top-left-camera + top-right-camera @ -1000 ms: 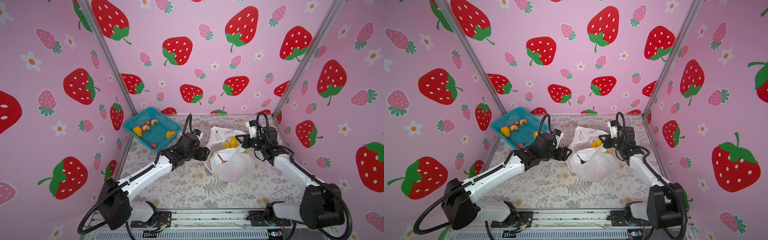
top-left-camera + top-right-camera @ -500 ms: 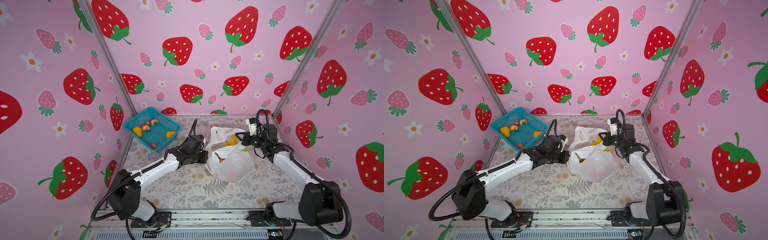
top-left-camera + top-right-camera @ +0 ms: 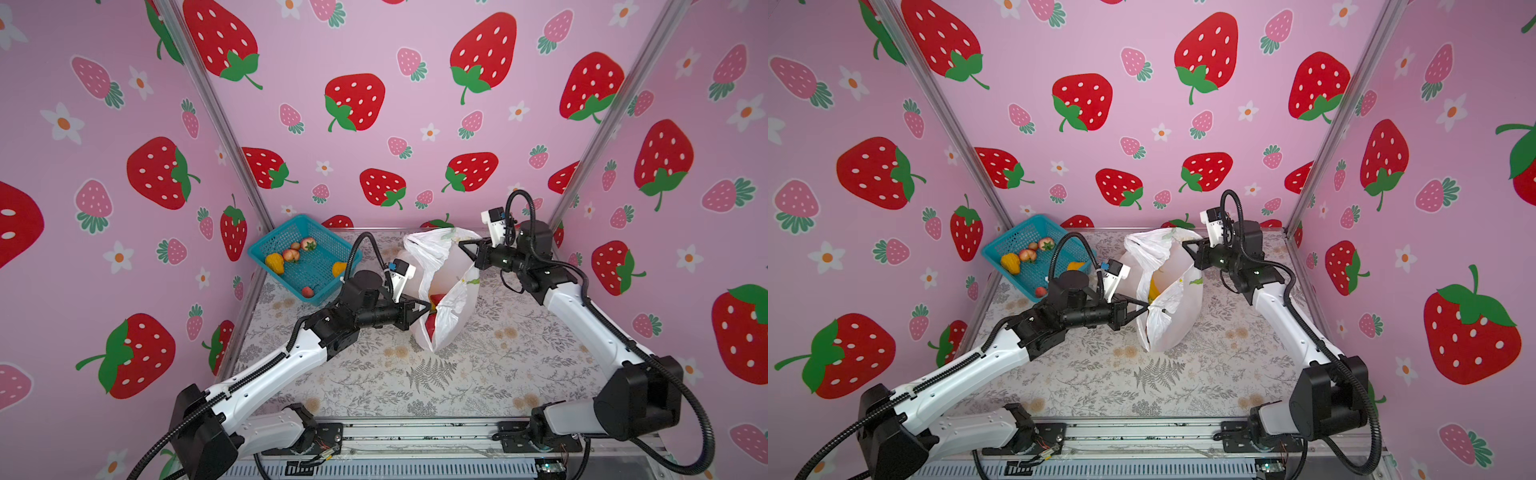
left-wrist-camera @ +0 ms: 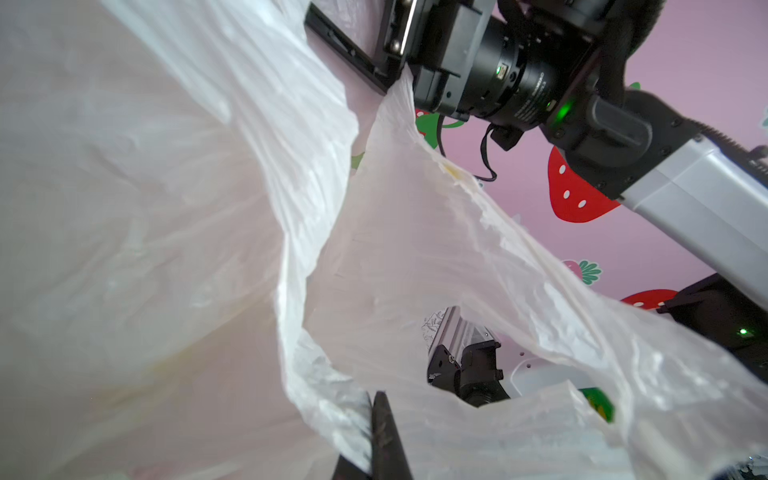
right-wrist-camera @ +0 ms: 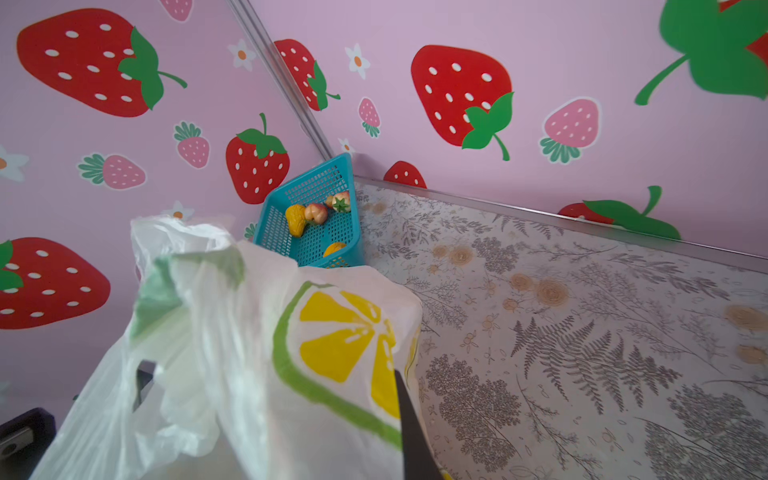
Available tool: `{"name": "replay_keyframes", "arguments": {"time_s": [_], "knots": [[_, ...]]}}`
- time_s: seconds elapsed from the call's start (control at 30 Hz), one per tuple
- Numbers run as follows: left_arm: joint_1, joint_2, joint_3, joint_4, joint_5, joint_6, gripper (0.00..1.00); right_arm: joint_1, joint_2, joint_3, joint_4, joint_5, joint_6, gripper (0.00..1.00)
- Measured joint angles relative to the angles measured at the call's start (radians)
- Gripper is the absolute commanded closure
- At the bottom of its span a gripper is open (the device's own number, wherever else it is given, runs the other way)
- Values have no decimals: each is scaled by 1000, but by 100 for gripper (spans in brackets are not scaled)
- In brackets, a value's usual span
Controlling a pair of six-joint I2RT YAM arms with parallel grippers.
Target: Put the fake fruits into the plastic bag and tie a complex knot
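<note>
Whereas a second ago the left gripper (image 3: 428,306) stood open just beside the plastic bag (image 3: 453,291), it is now clenched on the bag's near rim. The left wrist view shows thin film pinched at the fingertips (image 4: 384,428).

Right gripper (image 3: 462,248): clamped on the opposite rim as before, but shifted upward in both top views. It was lifted more than carried across the desk.

Result: the bag is drawn up between the two grips. Its mouth is pulled into a long narrow slit instead of the slumped, rounder opening of a second ago. Bag bottom appears to rest mid-desk.

Contents: a red piece (image 3: 436,300) and a yellow piece (image 3: 1152,289) show through the mouth. Several fake fruits (image 3: 275,262) lie in the teal basket (image 3: 322,266) at the far left corner of the desk, well apart from the bag.

Judgement: both arms are now busy with the rim, so no fruit can be fetched in this configuration. Either the mouth is being reset for more loading, or the handles are being gathered for tying. No knot yet, and no handles crossed or twisted that I can see.

Risk: the film is thin and the span taut, so a hard pull may tear it or tip the fruit out.
</note>
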Motion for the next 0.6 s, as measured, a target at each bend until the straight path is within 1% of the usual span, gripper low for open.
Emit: {"name": "replay_keyframes", "arguments": {"time_s": [0.13,0.33,0.5,0.6], "knots": [[-51,-6,-14,24,0,-2,100,65,108,86,-12,-18,-5,88],[-77,-20,-76,114,-5,-36,100,135,234,210,-31,-35,-12,87],[-78,-21,-145,185,-56,-54,100,146,285,249,-35,-36,-16,84],[-78,-19,-193,215,-90,-63,100,146,319,268,-51,-32,-22,79]]}}
